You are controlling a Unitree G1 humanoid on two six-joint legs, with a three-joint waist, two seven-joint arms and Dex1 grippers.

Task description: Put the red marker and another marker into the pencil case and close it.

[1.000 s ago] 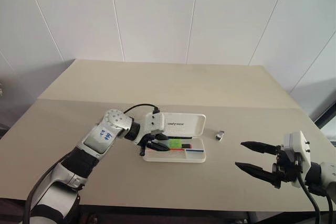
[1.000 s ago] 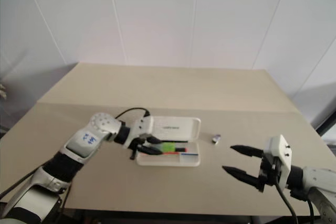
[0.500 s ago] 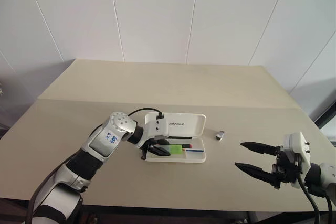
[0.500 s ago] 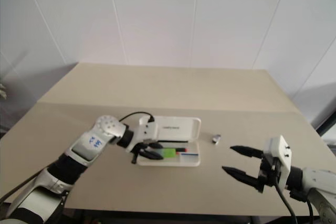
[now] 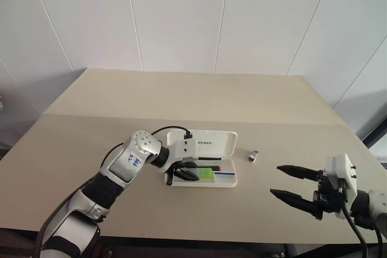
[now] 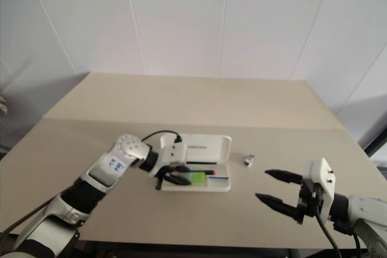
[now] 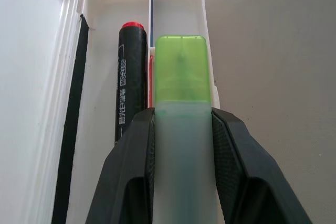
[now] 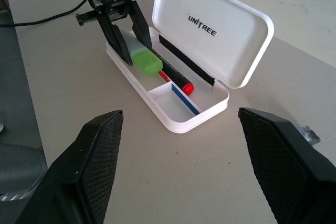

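the left gripper (image 7: pixel 181 129) reaches in from the left, angled down over the open pencil case (image 8: pixel 220 103), clamped on another marker (image 7: pixel 181 98) just above the tray. the red marker (image 7: pixel 130 77) lies inside. the right gripper (image 5: pixel 296 185) hangs level at the near right, fingers spread, holding nothing.

A broad beige surface (image 5: pixel 181 95) filled the room's foreground, a straight seam crossing it from side to side where two sections met. Behind it rose a white panelled wall (image 5: pixel 175 16), its panels divided by thin vertical joints, and more white panels slanted away at either side. Even, soft light fell over everything. A dark strip showed low at the right edge.
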